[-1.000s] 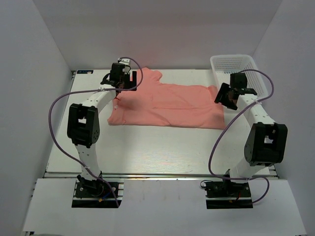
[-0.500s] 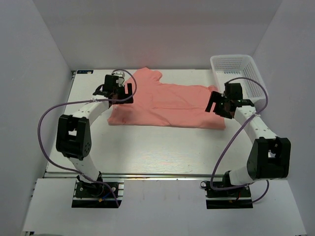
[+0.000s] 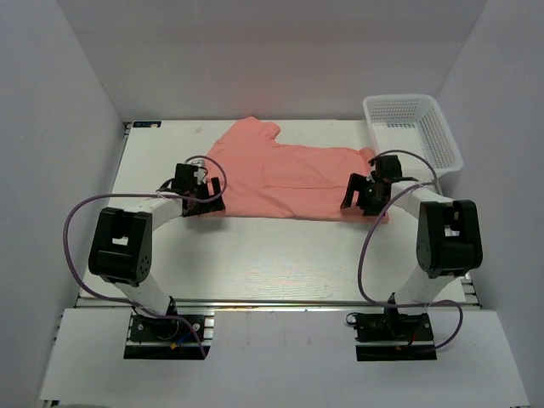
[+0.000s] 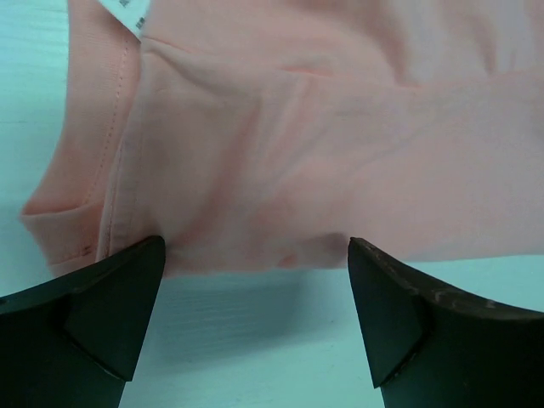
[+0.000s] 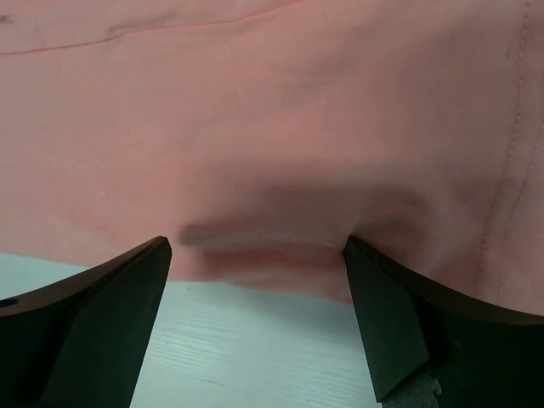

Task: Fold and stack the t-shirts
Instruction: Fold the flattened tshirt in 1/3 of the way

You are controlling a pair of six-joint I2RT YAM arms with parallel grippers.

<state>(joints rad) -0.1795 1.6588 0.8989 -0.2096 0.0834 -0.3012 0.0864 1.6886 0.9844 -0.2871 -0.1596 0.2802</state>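
Observation:
A salmon-pink t-shirt (image 3: 289, 174) lies spread flat on the white table, partly folded, with a sleeve toward the back. My left gripper (image 3: 202, 198) is open and low at the shirt's near left corner; in the left wrist view the shirt's near edge (image 4: 280, 170) lies just beyond the fingertips (image 4: 119, 297), with a white tag at the top. My right gripper (image 3: 361, 200) is open and low at the near right corner; in the right wrist view the shirt's hem (image 5: 272, 153) lies between and just beyond its fingertips (image 5: 382, 306).
A white mesh basket (image 3: 412, 127) stands at the back right corner of the table (image 3: 280, 255). White walls enclose the left, right and back sides. Purple cables loop beside both arms.
Both arms have swung from the far side of the shirt toward me and lowered, the left to the near left corner, the right to the near right corner.

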